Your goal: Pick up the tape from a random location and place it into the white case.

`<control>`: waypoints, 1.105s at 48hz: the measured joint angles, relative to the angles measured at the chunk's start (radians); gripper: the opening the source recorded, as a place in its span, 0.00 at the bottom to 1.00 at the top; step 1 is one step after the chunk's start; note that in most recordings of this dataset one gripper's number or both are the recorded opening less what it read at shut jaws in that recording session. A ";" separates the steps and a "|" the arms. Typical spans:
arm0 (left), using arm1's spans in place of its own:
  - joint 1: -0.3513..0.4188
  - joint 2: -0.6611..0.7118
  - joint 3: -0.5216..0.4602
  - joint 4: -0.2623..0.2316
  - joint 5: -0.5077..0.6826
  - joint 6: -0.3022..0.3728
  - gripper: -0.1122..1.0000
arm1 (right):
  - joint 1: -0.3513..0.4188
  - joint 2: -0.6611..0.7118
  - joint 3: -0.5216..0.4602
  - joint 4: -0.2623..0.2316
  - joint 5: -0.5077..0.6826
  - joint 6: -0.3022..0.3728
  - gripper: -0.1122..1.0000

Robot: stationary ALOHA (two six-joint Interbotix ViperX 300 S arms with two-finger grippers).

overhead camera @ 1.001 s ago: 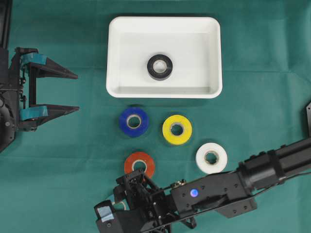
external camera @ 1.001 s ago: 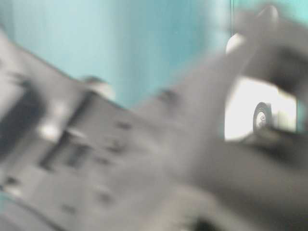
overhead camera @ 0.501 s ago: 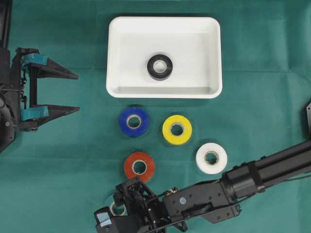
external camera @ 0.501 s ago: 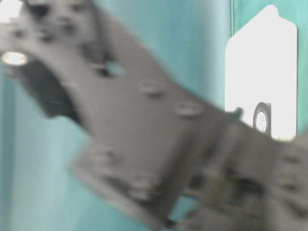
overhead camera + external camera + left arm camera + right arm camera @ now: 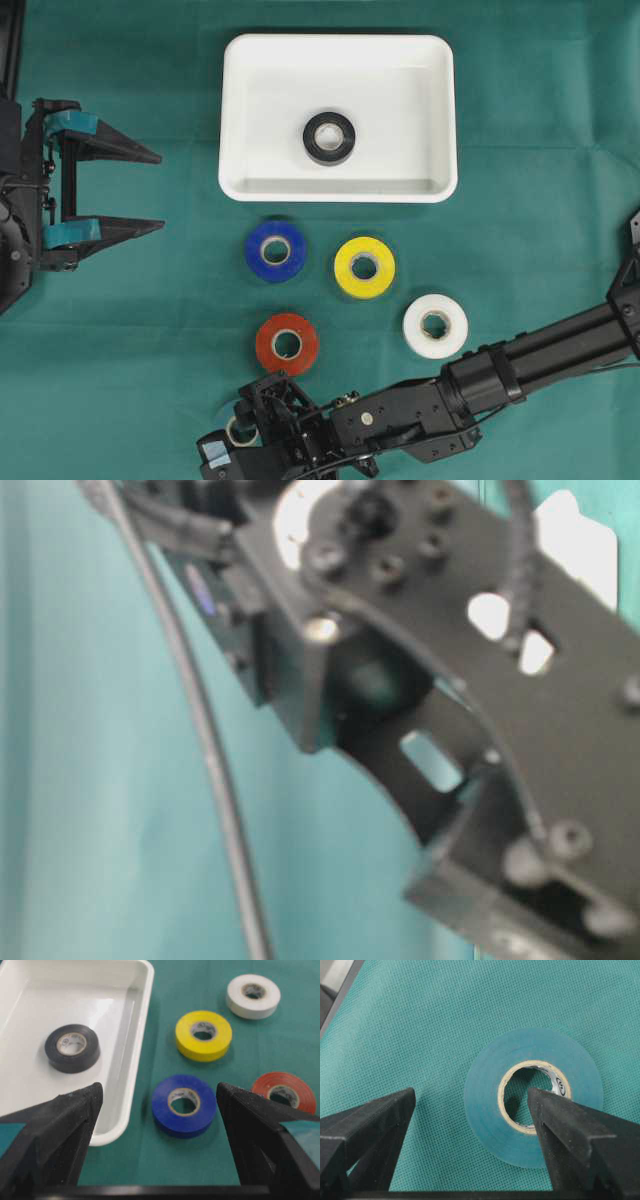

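green tape [image 5: 534, 1110] lies flat near the table's front edge under my right gripper [image 5: 470, 1125], jaws spread, one finger [image 5: 570, 1130] over its core; left gripper [image 5: 150, 190] open, far left; white case [image 5: 240, 120] beyond.

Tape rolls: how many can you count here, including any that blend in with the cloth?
6: black in the white case; blue, yellow, white and red on the cloth; a green one under the right gripper.
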 measured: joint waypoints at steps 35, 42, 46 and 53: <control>0.000 0.002 0.002 0.002 0.002 0.000 0.90 | -0.002 0.000 0.000 0.000 0.000 0.002 0.61; 0.000 0.002 0.002 0.000 0.002 0.000 0.90 | -0.003 -0.002 0.000 0.000 0.002 0.002 0.35; 0.000 0.002 0.000 0.000 0.002 0.000 0.90 | -0.005 0.000 0.000 0.000 0.003 0.000 0.35; 0.000 0.002 0.002 0.000 0.002 0.000 0.90 | -0.005 -0.002 0.000 0.000 0.005 0.000 0.35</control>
